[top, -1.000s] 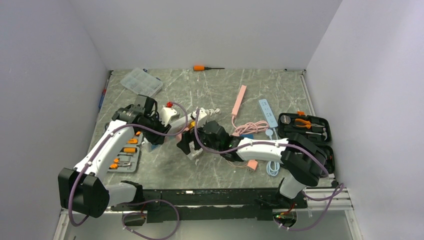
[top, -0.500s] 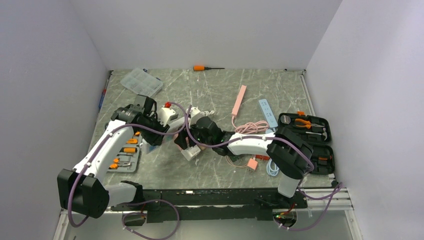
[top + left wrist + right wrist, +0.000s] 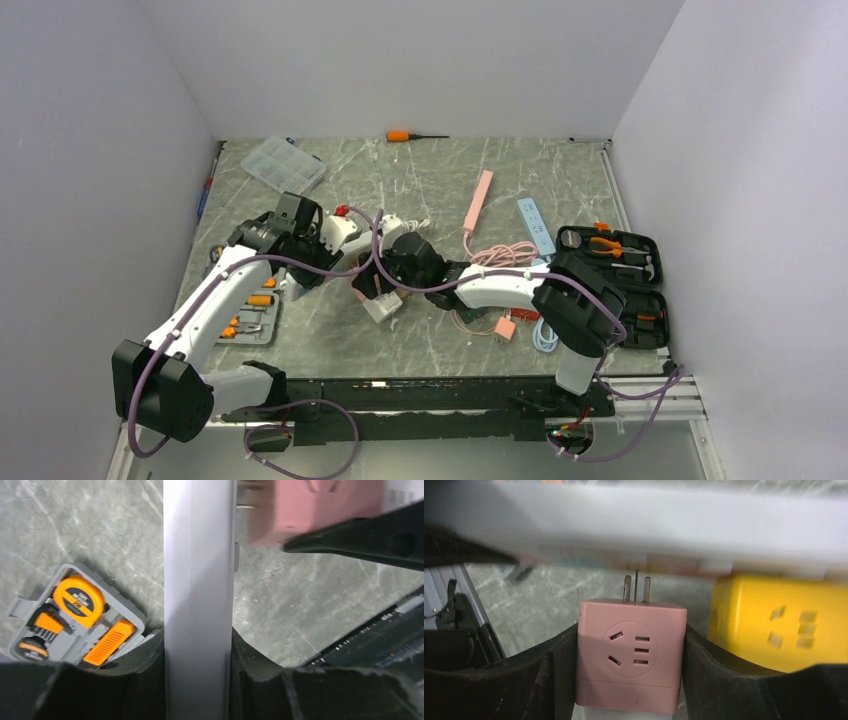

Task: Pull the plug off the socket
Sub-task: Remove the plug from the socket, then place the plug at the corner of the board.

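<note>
"Where was the plug [image 3: 630, 655]?"
"Out, prongs just clear of the socket [image 3: 649, 525], clenched in the right tool [image 3: 630, 645]."
"Socket?"
"Left-centre of the desk [image 3: 280, 595], left tool [image 3: 199, 670] clamped on it; yellow adapter [image 3: 784, 620] sat against it."

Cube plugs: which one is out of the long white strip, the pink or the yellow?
The pink plug, gripped between the right fingers: its metal prongs show bare, apart from the socket. The yellow plug sits against the socket, with no prongs showing.
</note>
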Action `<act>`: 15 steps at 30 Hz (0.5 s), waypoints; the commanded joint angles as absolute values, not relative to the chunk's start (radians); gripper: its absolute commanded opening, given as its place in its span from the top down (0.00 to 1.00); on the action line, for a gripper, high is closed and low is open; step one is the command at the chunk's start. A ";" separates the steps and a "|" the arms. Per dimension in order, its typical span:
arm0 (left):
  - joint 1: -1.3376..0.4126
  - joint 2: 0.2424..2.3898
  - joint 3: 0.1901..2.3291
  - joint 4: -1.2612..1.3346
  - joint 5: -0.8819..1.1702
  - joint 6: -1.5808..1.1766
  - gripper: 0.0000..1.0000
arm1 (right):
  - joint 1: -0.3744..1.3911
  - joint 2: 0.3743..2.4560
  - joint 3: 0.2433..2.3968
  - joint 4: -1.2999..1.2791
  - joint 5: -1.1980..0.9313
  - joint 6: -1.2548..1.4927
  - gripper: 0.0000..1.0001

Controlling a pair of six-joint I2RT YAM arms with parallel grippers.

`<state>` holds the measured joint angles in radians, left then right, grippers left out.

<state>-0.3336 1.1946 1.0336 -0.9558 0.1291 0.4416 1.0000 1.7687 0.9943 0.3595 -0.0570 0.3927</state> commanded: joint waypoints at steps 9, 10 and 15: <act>-0.331 1.140 0.989 -0.572 -0.056 0.435 1.00 | 1.025 1.700 0.941 0.316 -0.122 0.415 0.96; -0.331 1.142 0.991 -0.580 -0.039 0.433 1.00 | 1.026 1.702 0.940 0.314 -0.123 0.414 0.95; -0.331 1.129 0.995 -0.608 0.082 0.432 1.00 | 1.040 1.734 0.952 0.269 -0.156 0.379 0.61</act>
<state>-0.3275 1.1931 0.9684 -0.7395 -0.0414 0.4488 1.0271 1.7638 0.9321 0.2489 -0.1158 0.4030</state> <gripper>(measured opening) 0.386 0.650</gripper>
